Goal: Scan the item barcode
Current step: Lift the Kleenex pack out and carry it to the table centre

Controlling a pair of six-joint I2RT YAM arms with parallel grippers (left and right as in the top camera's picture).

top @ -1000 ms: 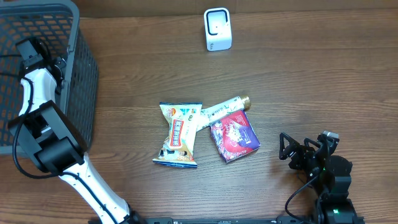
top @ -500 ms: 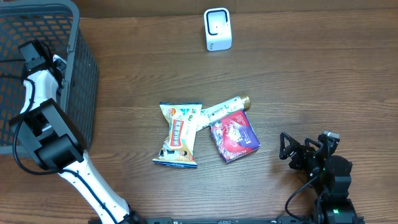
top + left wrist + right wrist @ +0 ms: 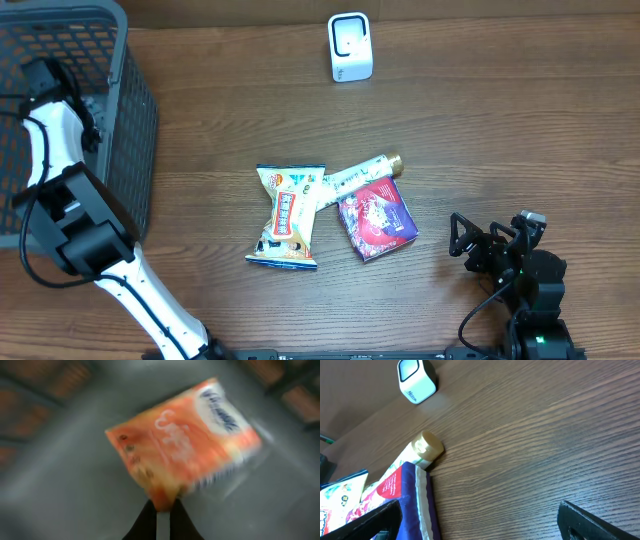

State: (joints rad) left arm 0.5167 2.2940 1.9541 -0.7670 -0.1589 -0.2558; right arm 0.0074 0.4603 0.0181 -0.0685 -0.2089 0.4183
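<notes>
the left end effector [image 3: 158, 512] is inside the basket [image 3: 130, 150], pressed together on the lower corner of an orange packet [image 3: 185, 445]; blur hides whether the packet rests on the basket floor. it looks light, soft and slick, so a pinch on its flat sealed edge should hold better than its puffy middle. the right end effector [image 3: 480, 525] sits spread and empty, well right of the basket, like the scanner [image 3: 350, 47].
</notes>
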